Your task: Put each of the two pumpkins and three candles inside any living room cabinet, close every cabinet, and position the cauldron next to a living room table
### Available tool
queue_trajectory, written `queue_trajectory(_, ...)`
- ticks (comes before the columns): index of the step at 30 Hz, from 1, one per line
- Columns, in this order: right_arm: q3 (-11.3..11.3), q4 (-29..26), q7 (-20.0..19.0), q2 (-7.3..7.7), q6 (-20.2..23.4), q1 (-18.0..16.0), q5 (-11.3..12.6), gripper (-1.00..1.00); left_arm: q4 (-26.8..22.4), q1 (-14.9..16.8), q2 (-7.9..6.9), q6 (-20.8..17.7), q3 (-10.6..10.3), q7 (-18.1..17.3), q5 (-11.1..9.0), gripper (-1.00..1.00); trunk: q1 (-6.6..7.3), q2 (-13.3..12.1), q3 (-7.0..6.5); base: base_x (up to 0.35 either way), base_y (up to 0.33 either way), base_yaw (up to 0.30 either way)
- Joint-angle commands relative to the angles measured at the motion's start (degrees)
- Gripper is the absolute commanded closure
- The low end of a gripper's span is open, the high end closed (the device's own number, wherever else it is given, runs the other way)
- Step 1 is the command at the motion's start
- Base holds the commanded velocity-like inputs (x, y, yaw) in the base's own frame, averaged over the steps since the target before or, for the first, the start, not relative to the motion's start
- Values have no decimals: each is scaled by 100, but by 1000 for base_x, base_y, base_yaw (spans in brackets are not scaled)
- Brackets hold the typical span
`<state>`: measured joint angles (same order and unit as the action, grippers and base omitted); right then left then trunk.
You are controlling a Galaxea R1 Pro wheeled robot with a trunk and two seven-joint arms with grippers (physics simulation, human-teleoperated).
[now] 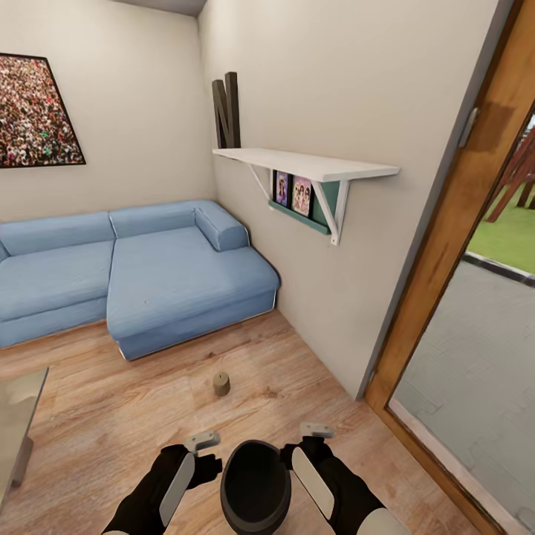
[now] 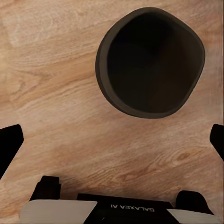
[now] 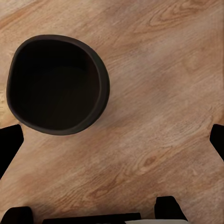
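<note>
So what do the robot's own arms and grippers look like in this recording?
Both arms are glossy black with pale grey-white panels along the forearms. The left gripper and right gripper end in short fingers that look light grey from the head camera and black at the edges of the wrist pictures. The left wrist housing carries white "GALAXEA AI" lettering. No loose cables show.

The cauldron [image 1: 255, 487] has its near side cut off by the head view's bottom edge. The sofa [image 1: 111, 275] and glass table [image 1: 18, 416] run off the left edge.
</note>
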<state>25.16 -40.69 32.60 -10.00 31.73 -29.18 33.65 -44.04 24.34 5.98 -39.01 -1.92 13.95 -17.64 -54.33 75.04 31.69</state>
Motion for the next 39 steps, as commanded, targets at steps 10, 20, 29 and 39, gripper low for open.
queue_trajectory(10,15,0,-382,0,-19,0,-25,-100,26,0,-1,7,7,-102,17,-100,-220,403,180,0,0,0)
queue_trajectory(20,15,0,-386,0,-51,0,-37,-100,77,0,-1,104,8,-103,20,-100,-440,804,360,0,0,0)
queue_trajectory(29,27,0,-386,0,-46,0,-49,-100,172,0,2,294,8,-103,15,-100,-638,1165,521,0,0,0)
queue_trajectory(39,35,4,-386,0,-44,0,-60,-100,182,0,8,338,-1,-103,16,-100,-857,1566,701,0,0,0)
